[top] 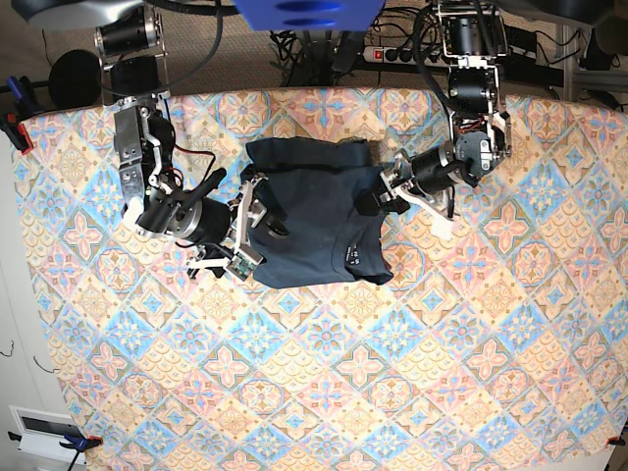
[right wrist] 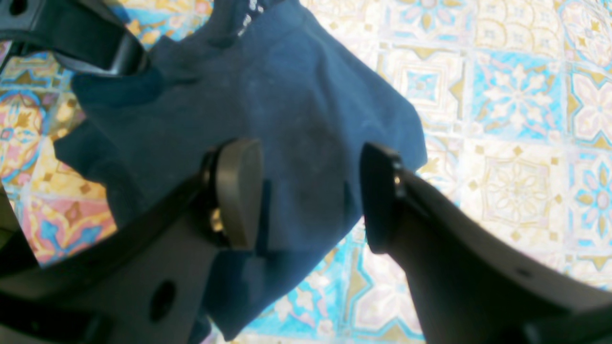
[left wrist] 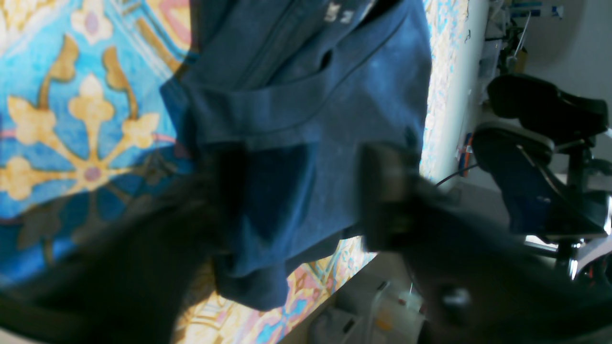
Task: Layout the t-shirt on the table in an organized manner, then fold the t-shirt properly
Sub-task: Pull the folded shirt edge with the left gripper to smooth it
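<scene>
The dark navy t-shirt lies bunched in a rough rectangle on the patterned table, with a small white label showing near its front edge. My left gripper is at the shirt's right edge. In its blurred wrist view the jaws stand apart over the folded cloth. At the shirt's left edge, my right gripper is open. Its pads hover above the fabric and cast shadows on it.
The table's edge runs just beside the shirt in the left wrist view, with a black chair beyond it. Cables and a power strip lie off the table's left side. A black arm part crosses the right wrist view's top left.
</scene>
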Robot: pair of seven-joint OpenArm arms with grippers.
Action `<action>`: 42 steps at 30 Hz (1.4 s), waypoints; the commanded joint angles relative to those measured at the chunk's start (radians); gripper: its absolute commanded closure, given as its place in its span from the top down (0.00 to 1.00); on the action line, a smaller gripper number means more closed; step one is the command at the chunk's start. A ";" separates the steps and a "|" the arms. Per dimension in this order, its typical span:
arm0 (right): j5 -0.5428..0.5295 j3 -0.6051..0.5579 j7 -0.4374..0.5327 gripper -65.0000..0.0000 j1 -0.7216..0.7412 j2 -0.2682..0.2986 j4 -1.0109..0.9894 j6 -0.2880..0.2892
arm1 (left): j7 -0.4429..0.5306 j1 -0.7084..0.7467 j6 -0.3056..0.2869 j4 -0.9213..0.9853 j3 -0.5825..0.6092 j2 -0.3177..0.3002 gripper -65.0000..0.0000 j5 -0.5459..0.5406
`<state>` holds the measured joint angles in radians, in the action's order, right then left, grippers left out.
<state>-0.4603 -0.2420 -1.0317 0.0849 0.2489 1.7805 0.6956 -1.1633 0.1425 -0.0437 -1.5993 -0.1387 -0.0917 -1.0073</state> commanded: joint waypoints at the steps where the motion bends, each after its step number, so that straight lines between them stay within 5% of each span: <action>1: -0.018 0.010 0.024 0.48 0.022 0.003 0.018 0.003 | 0.006 -0.010 -0.011 -0.013 0.003 0.002 0.26 -0.032; 4: -0.018 0.010 0.024 0.48 0.022 0.003 0.017 0.003 | -0.014 -0.010 -0.011 -0.016 0.038 0.011 0.00 -0.034; 17: -0.018 0.007 0.027 0.48 0.022 0.016 0.012 0.003 | -0.053 0.053 -0.008 -0.164 0.020 0.011 0.00 -0.038; 31: -0.018 0.010 0.026 0.48 0.022 0.020 0.015 0.003 | -0.053 0.019 0.048 0.011 -0.095 -0.015 0.70 -0.135; 40: -0.018 0.010 0.027 0.48 0.023 0.020 0.015 0.003 | -0.053 -0.033 0.048 0.086 0.009 -0.012 0.70 -0.118; 42: -0.018 0.010 0.027 0.48 0.023 0.020 0.015 0.003 | -0.053 -0.034 0.046 0.093 0.047 -0.012 0.60 -0.123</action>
<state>-0.4603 -0.2390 -1.0286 0.0860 0.2638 1.7802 0.6956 -1.2098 0.1169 0.0071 -1.4937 -0.0921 -0.1028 -1.1069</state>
